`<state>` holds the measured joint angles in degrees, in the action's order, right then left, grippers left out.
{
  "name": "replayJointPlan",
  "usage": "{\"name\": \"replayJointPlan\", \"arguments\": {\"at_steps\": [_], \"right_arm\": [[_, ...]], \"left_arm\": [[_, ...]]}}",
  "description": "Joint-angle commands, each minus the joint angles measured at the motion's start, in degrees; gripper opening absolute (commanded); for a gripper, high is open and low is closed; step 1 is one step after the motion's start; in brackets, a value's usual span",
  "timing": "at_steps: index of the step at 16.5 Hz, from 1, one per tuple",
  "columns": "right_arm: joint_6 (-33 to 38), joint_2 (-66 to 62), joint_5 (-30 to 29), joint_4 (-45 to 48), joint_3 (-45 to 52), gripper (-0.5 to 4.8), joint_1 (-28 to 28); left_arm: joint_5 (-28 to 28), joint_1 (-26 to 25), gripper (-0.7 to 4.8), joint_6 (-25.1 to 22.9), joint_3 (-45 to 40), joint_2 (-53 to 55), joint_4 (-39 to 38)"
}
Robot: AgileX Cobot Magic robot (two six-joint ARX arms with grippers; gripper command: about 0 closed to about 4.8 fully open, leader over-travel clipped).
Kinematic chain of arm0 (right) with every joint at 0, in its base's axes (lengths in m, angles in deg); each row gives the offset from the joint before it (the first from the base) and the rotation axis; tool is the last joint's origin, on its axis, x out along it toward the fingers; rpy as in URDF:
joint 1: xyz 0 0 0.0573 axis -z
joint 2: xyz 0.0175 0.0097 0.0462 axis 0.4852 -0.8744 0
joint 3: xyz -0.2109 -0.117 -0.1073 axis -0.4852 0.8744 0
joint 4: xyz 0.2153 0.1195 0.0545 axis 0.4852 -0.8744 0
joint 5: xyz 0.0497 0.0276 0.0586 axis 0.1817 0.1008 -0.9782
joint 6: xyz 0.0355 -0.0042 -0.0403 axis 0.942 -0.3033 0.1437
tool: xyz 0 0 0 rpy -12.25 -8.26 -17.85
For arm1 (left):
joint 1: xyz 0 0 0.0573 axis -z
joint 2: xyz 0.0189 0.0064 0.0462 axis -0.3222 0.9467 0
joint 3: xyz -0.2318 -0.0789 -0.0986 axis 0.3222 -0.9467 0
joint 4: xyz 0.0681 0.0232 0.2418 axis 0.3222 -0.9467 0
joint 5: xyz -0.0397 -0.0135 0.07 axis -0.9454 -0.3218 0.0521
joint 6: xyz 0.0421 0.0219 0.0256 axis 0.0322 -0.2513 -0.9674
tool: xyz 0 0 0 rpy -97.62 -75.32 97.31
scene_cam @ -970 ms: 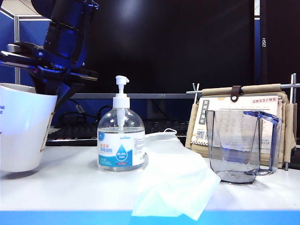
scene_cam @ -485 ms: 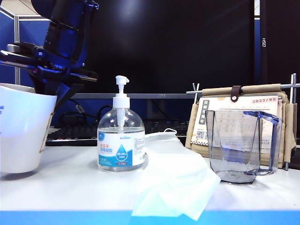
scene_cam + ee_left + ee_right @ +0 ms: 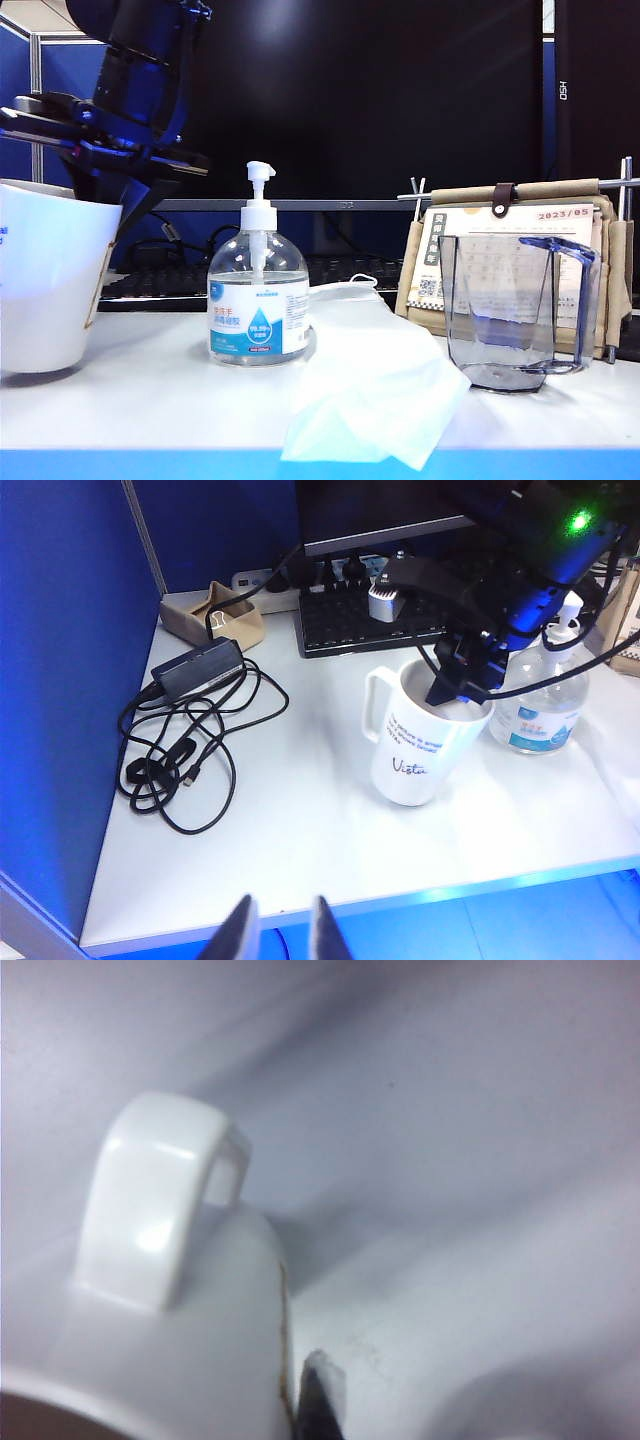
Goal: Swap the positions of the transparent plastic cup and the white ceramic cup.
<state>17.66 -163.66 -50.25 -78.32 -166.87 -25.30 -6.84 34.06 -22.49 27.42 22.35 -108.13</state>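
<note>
White ceramic cup [image 3: 45, 280] at the left edge of the tabletop [image 3: 150, 410], with the right gripper [image 3: 455, 690] reaching across from above and clamping the rim on the side opposite the handle. Its jaws are closed on the cup wall. Whether the base is touching the tabletop cannot be told.

A one-wall pinch is likely letting a heavy mug swing, so the set-down calls for a gentle, slow release, letting the tilted cup settle upright. Any later carry should pass clear of the pump bottle [image 3: 258, 300] and the crumpled mask [image 3: 370, 390] near the middle.

The transparent plastic cup [image 3: 510, 315] is standing well apart near the right edge, untouched and occupying the destination, so an interim spot is probably needed. The left gripper [image 3: 280, 935] is hovering over the front left edge, fingers slightly apart, holding nothing.
</note>
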Motion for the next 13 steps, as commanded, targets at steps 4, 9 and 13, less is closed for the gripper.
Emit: {"name": "replayJointPlan", "arguments": {"at_steps": [4, 9, 13], "right_arm": [[0.1, 0.6, -0.9, -0.7, -0.6, 0.28, -0.2], [0.1, 0.6, -0.8, -0.6, -0.6, 0.64, -0.6], [0.1, 0.6, -0.8, -0.7, -0.6, 0.64, -0.9]], "left_arm": [[-0.1, 0.0, 0.79, -0.2, 0.1, -0.1, 0.2], [-0.1, 0.0, 0.79, -0.1, 0.1, -0.1, -0.3], [-0.1, 0.0, 0.79, -0.2, 0.1, -0.1, -0.6]]}}
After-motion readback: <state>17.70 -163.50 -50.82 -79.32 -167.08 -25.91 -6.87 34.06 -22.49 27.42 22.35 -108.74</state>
